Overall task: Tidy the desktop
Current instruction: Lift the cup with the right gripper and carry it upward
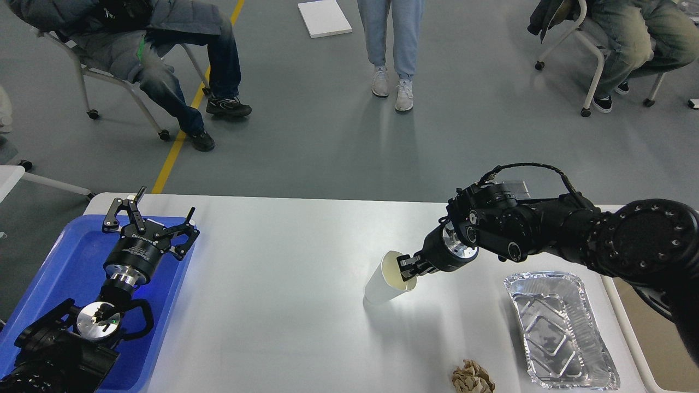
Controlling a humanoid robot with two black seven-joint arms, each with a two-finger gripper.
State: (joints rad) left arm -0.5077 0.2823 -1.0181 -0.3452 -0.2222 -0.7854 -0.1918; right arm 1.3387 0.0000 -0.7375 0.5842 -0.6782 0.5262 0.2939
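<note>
The desktop [284, 284] is a large glossy white tabletop. A white paper cup [385, 284] is near its middle, tilted with its mouth toward the right. My right gripper [407, 267] is shut on the cup's rim, one finger inside the mouth. My left gripper [150, 218] is open and empty, over the far end of the blue plastic tray [65, 267] at the left. A crumpled brown paper ball [472, 377] lies at the front edge. An empty foil tray [560, 327] lies at the right.
A beige bin [655, 344] stands past the table's right edge. Beyond the far edge, two people sit on chairs and one stands on the grey floor. A white board [324, 18] lies on the floor.
</note>
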